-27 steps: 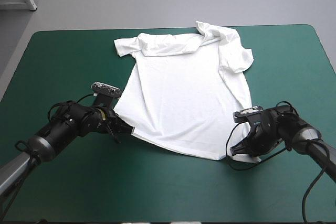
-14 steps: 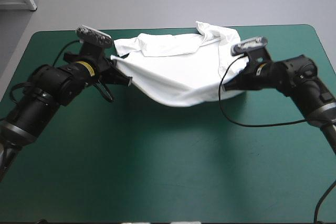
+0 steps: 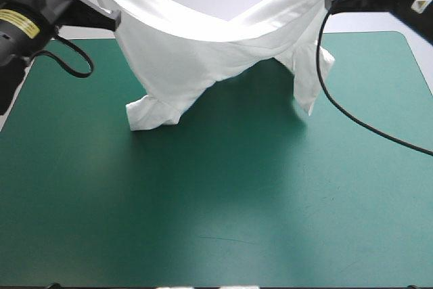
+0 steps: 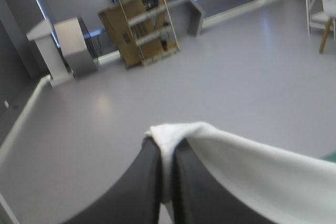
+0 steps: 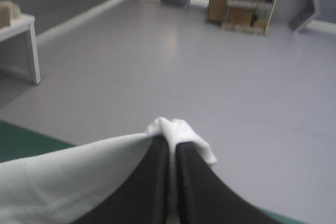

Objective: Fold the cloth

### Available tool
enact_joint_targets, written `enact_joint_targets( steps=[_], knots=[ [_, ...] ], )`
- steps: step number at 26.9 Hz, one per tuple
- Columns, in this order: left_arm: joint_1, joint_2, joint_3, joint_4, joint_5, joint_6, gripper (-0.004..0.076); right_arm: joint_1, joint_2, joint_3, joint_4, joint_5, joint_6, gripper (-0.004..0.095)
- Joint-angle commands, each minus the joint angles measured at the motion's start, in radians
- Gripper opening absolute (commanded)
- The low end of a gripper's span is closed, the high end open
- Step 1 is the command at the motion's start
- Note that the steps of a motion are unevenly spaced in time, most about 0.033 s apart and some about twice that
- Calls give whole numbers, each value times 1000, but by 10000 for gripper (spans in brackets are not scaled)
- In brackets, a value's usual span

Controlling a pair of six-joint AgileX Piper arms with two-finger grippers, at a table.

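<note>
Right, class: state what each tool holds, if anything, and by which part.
Both hold the T-shirt: the left tool and the right tool each pinch a bunched corner of its raised edge, opposite the sleeves, which hang lowest.

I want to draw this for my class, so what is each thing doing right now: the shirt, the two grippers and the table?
T-shirt: lifted, strung between both grippers, sagging in the middle, one sleeve end seems to touch the table.
left gripper: raised, shut on the T-shirt.
right gripper: raised, shut on the T-shirt.
table: teal-green cover lying flat, the shirt's shadow on it.
</note>
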Motion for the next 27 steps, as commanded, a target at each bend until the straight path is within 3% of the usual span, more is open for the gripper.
enact_joint_targets(
  steps=[1, 7, 15, 22, 26, 27],
  knots=[
    [-2, -32, -121, 21, -124, 31, 24, 2, -35, -155, -12, -84, -32, -17],
    [-2, -32, -278, 19, -151, 105, 24, 2, -38, -325, 17, -102, -58, -17],
    [-2, -32, -478, 12, -170, 159, 24, 2, -38, -452, 117, -252, -146, -17],
    [-2, 8, -475, 34, -168, 159, 24, 2, -6, -448, 119, -306, -158, -17],
    [-2, 136, -475, 167, -166, 38, 24, 2, 87, -448, 119, -345, -197, -17],
    [12, 203, -475, 230, -174, -40, 25, 2, 147, -448, 112, -403, -197, -18]
  ],
)
